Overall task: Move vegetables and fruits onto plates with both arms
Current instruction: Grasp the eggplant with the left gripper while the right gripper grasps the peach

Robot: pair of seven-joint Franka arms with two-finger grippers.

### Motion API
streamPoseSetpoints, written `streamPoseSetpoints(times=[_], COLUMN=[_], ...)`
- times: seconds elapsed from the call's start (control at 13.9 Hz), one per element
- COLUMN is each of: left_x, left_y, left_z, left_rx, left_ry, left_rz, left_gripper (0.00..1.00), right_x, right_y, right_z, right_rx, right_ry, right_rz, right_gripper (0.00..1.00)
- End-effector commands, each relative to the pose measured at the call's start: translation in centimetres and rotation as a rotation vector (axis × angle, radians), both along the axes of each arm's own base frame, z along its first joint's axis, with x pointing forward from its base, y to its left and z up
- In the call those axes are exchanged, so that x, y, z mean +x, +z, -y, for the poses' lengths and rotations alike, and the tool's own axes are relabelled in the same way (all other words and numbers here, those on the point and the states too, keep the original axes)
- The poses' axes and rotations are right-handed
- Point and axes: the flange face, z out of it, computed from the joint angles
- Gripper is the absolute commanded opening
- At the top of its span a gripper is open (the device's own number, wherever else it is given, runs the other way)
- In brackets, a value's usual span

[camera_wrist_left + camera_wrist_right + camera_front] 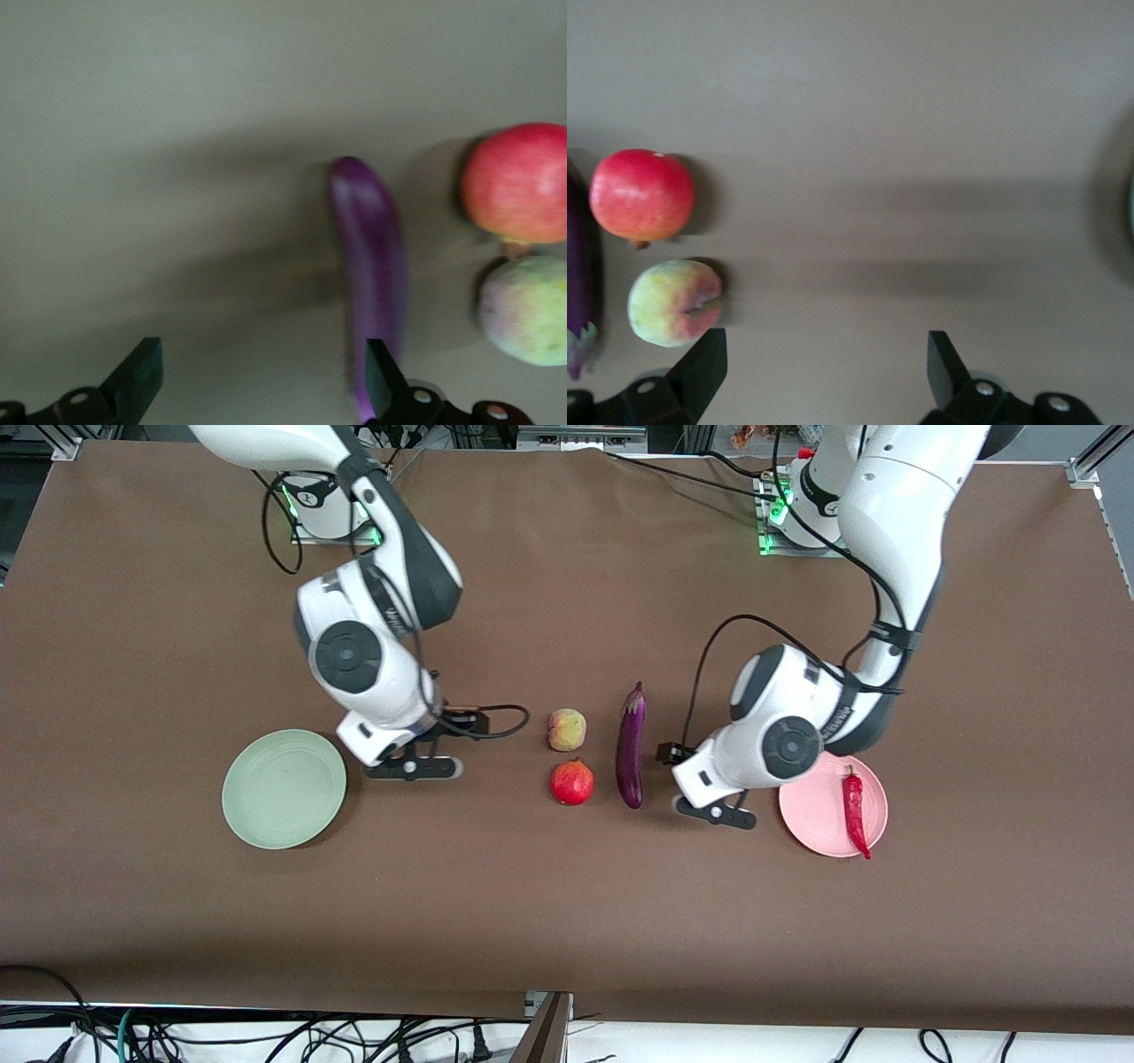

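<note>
Table cover [567, 921]: a brown cloth is lying flat over the whole tabletop, showing a faint crease near the bases' end.
Cables [177, 1036]: black leads and 1 green one are trailing along the white floor strip under the table edge nearest the camera.
Frame [1094, 460]: silver aluminium rails are showing at the table's top corners.

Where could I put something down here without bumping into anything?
The green plate is bare, and so is the wide brown table between the food and the camera. It is crowded mid-table: peach, red fruit and eggplant lie close together. The chili lies on the pink plate.
</note>
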Motion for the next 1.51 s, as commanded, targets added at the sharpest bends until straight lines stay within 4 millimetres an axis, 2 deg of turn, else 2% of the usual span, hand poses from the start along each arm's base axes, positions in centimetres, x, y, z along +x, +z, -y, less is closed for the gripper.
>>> streamPoseSetpoints(times=[0.0,0.29,0.43,0.5,0.58,0.65,0.72,0.86,0.94,1.22,1.44], left_x=[-3.0,-6.4,-6.8,-6.9,-6.9,-6.8,-6.5,-6.0,-5.4,-1.1,1.4], left_y=[-2.6,-6.0,-8.0,-8.4,-8.3,-7.8,-7.6,-6.0,-4.5,0.4,2.8], left_z=[2.6,4.6,5.2,5.4,5.4,5.3,4.8,4.2,3.4,-4.5,-8.7], left_rx=[-0.011,-0.023,-0.041,-0.046,-0.046,-0.043,-0.038,-0.03,-0.012,0.103,0.279], left_ry=[0.012,0.042,0.051,0.051,0.053,0.063,0.07,0.074,0.073,0.086,-0.063], left_rz=[0.032,0.073,0.108,0.116,0.115,0.112,0.106,0.103,0.092,0.09,0.13], left_gripper=[1.0,1.0,1.0,0.9,0.32,0.09,0.0,0.0,0.0,0.0,0.0], right_x=[-1.2,-2.7,-3.1,-3.2,-3.5,-3.6,-3.7,-4.5,-4.4,-5.9,-6.4], right_y=[-1.3,-4.1,-5.2,-5.7,-6.2,-6.3,-7.0,-7.5,-7.9,-9.6,-10.7], right_z=[-3.4,-6.8,-7.6,-8.0,-8.4,-8.8,-9.0,-10.4,-10.6,-12.4,-13.2], right_rx=[0.014,0.049,0.058,0.059,0.062,0.067,0.063,0.073,0.076,0.077,0.085], right_ry=[-0.012,0.01,0.015,0.02,0.025,0.026,0.005,-0.03,-0.042,-0.053,-0.059], right_rz=[0.004,0.005,0.008,0.01,0.016,0.022,0.02,0.035,0.04,0.04,0.05], right_gripper=[1.0,1.0,1.0,1.0,1.0,1.0,1.0,1.0,1.0,1.0,1.0])
